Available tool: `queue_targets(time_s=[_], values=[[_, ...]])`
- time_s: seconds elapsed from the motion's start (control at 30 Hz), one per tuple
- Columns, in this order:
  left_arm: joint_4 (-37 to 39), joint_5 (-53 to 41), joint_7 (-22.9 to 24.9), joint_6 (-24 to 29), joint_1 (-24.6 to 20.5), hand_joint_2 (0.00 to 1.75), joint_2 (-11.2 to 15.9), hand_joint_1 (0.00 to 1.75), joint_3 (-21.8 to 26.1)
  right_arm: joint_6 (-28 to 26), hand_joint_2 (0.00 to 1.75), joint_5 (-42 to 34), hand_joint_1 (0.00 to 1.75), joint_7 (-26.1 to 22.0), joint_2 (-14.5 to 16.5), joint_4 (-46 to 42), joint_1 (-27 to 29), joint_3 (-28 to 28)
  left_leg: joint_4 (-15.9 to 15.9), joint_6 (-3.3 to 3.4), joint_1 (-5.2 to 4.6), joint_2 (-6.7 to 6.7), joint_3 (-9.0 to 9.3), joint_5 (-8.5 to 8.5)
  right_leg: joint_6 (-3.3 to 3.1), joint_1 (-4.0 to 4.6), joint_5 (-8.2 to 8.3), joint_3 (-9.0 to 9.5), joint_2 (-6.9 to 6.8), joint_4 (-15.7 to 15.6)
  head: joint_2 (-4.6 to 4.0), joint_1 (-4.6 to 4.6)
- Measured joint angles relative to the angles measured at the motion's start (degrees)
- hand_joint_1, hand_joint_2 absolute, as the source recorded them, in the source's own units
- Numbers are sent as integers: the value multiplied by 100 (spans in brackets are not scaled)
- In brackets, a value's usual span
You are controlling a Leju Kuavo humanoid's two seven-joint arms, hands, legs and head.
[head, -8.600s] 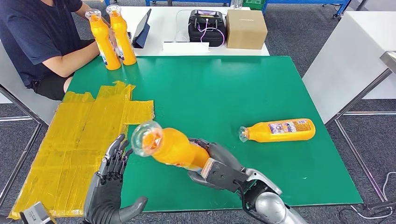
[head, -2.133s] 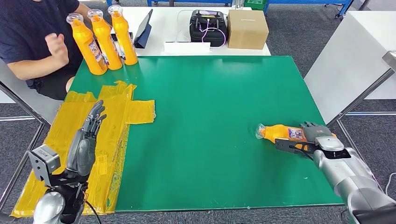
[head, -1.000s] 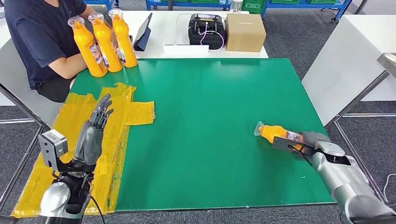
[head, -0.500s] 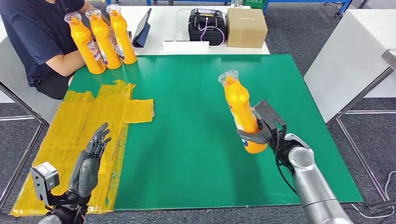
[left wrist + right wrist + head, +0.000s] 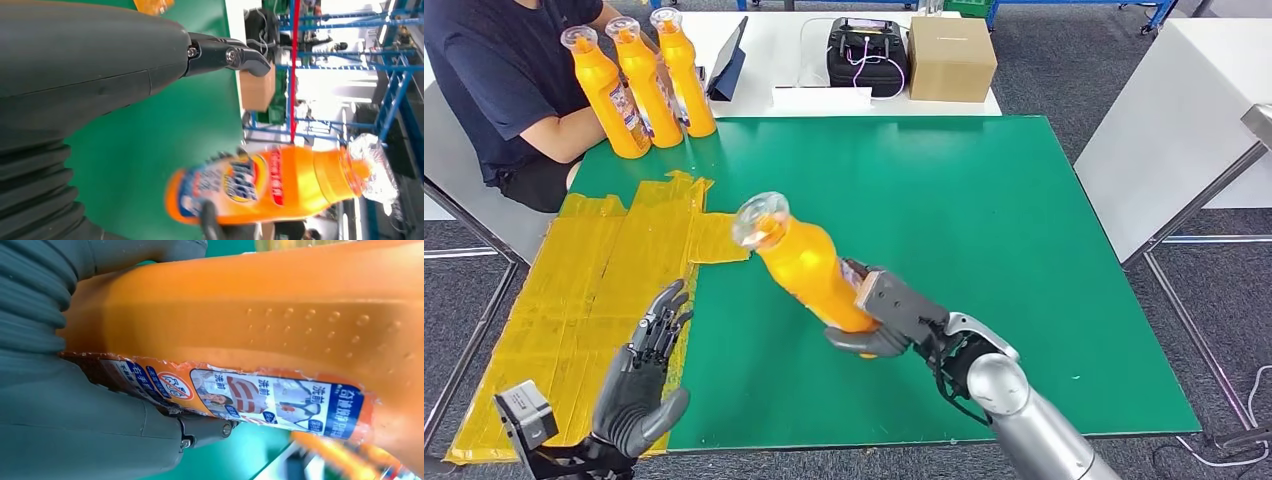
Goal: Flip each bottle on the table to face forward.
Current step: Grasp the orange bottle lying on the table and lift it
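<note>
Bottle in grasp: orange bottle (image 5: pixel 807 268) held clear above the green tabletop (image 5: pixel 984 220), tilted with its clear-capped neck pointing up and to the far left; its base sits in the right robot hand (image 5: pixel 879 322).
Right robot hand: fingers wrapped around the lower body of the orange bottle, over the near middle of the tabletop; the silver forearm (image 5: pixel 1024 420) comes in from the near right.
Right wrist view: orange bottle (image 5: pixel 280 315) pressed against the grey ribbed cover, a printed label (image 5: pixel 260 400) with blue and red panels along its side.
Left robot hand: left robot hand (image 5: pixel 639 385) raised at the near left edge of the tabletop, fingers apart and holding nothing, palm turned toward the held bottle but well apart from it.
Left wrist view: orange bottle (image 5: pixel 280 185) seen beyond the thumb, its front label with blue and yellow print facing this camera; slightly blurred.
Standing bottles: three orange bottles (image 5: pixel 639 85) upright in a row at the far left corner of the tabletop, just beside each other.
Yellow sheet: yellow taped sheet (image 5: pixel 594 290) covering the left strip of the tabletop, partly under the left robot hand.
Person: person in a dark shirt (image 5: pixel 494 70) seated at the far left, forearm resting near the standing bottles.
Far table: white table (image 5: pixel 774 50) behind the tabletop carrying a black case (image 5: pixel 866 55) and a cardboard box (image 5: pixel 951 60).
</note>
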Motion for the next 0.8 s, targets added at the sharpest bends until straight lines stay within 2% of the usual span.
queue_targets(time_s=[0.23,0.53,0.8], values=[[-122,13,-47,37,27,175,5,0,-355,60,175,96,175,-62,68,-56,-17,674,0,0,0,-3,-1,0,0,0,0,0,-1,1,0,1],[-163,5,-50,125,27,175,16,0,-605,171,175,274,175,-192,71,-69,-80,1120,0,0,0,-3,-2,0,0,0,0,-1,-1,0,0,2],[-158,86,14,238,23,175,32,0,-844,400,175,569,175,-277,160,-188,-306,1766,0,0,0,-1,-2,0,0,0,0,-4,0,0,0,1]])
